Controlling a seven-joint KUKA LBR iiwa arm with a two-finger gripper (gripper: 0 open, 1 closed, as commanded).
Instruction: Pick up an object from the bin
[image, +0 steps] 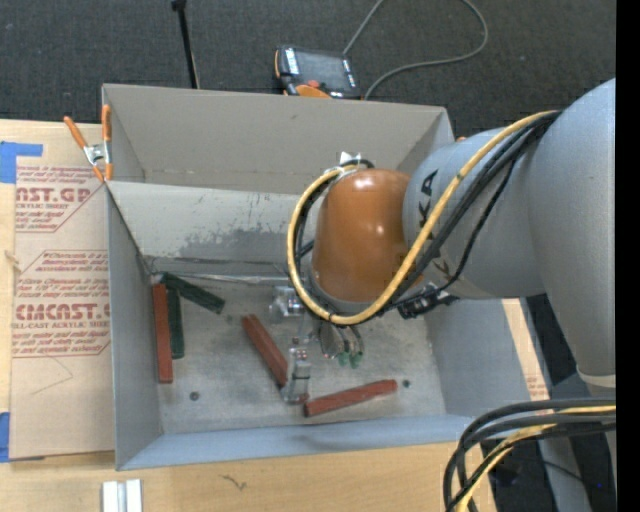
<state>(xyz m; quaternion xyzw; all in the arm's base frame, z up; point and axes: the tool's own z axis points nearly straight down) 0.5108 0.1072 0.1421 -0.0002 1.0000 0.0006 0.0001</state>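
Note:
My gripper (298, 380) hangs low under the orange wrist cover, near the middle of the bin floor. It stands right against the lower end of a red-brown stick (264, 349) that lies slanted there. A second red-brown stick (350, 397) lies just to its right, close to the front wall. Nothing can be seen held in the gripper.
By the left wall a third red-brown stick (161, 335) lies lengthwise with a dark green stick (177, 328) beside it. Another dark green stick (197, 294) lies slanted near the back left. The arm and its cables cover the bin's right side.

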